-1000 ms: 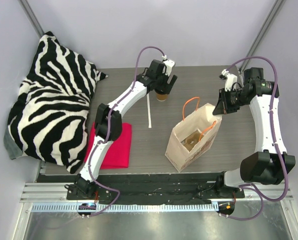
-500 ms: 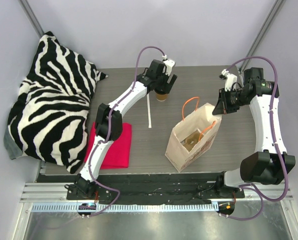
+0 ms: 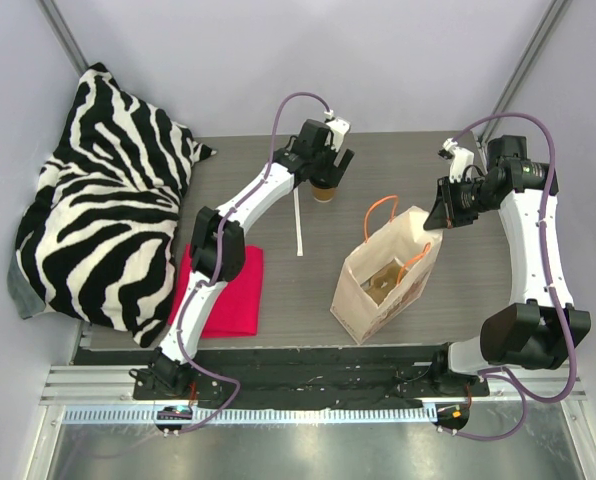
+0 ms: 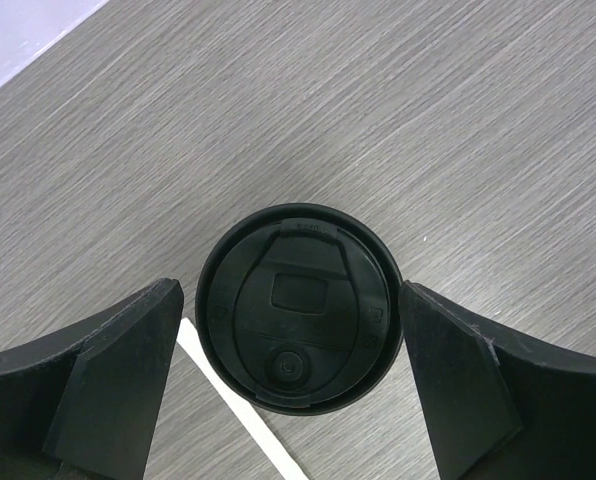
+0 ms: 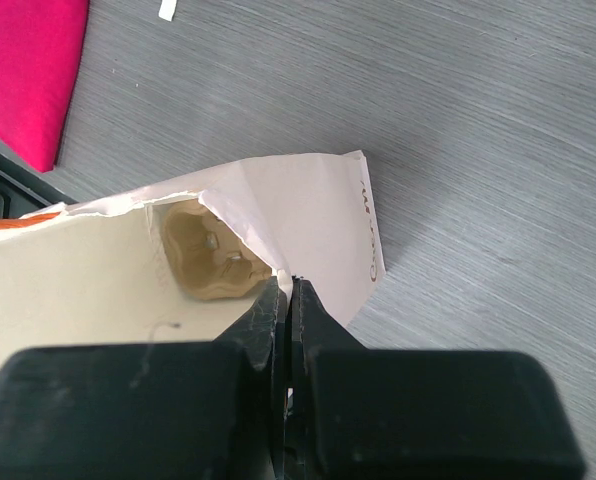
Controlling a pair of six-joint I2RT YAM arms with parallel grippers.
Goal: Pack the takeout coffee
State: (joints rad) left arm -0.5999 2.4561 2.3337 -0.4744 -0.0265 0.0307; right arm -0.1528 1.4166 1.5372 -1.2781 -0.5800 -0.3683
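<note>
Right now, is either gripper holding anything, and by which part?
The right gripper pinches the paper bag by its rim; the left gripper straddles the cup, open.

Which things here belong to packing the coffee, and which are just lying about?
Part of the job:
- coffee cup with black lid, left gripper open around it
- paper bag, its rim pinched by the right gripper
- cup carrier inside the bag

Lying about:
- zebra pillow
- pink cloth
- white strip near the cup
</note>
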